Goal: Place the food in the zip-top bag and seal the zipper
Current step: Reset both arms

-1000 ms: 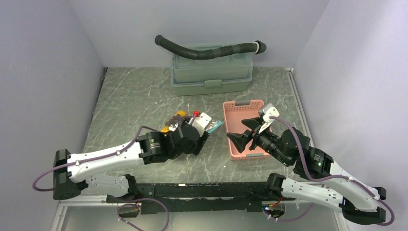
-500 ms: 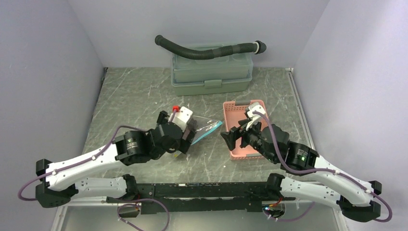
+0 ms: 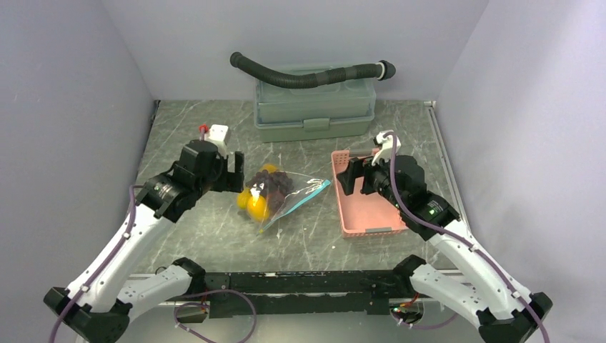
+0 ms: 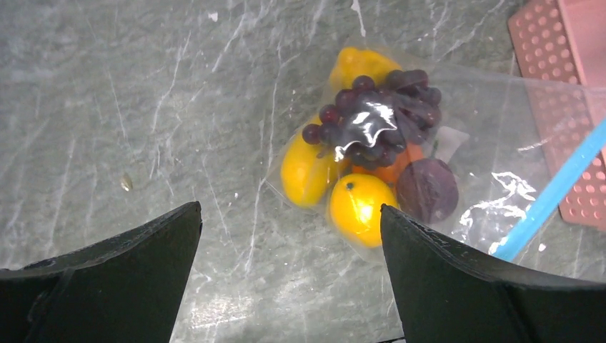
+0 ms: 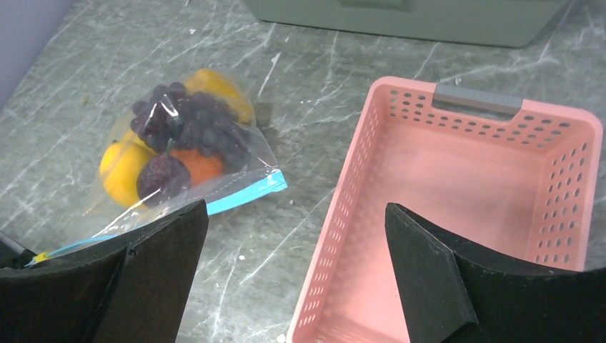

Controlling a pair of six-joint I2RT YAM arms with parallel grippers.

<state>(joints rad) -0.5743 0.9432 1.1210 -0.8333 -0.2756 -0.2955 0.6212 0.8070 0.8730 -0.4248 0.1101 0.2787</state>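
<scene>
The clear zip-top bag lies flat on the table between my arms. The food is inside it: yellow lemon-like pieces, a dark grape bunch and an orange ball. The teal zipper lies as one flat band on the bag's right edge. My left gripper hangs open and empty just left of the bag; in its wrist view the fruit is just ahead. My right gripper is open and empty above the pink basket's left wall. In the right wrist view the bag is to the left.
The pink slotted basket stands empty right of the bag, and its rim shows in the right wrist view. A green lidded box with a black corrugated hose on top stands at the back. Grey walls close in on three sides.
My left gripper has lifted off the bag and swung back and left, uncovering the filled bag. My right gripper has moved farther out and come down over the far end of the basket.
</scene>
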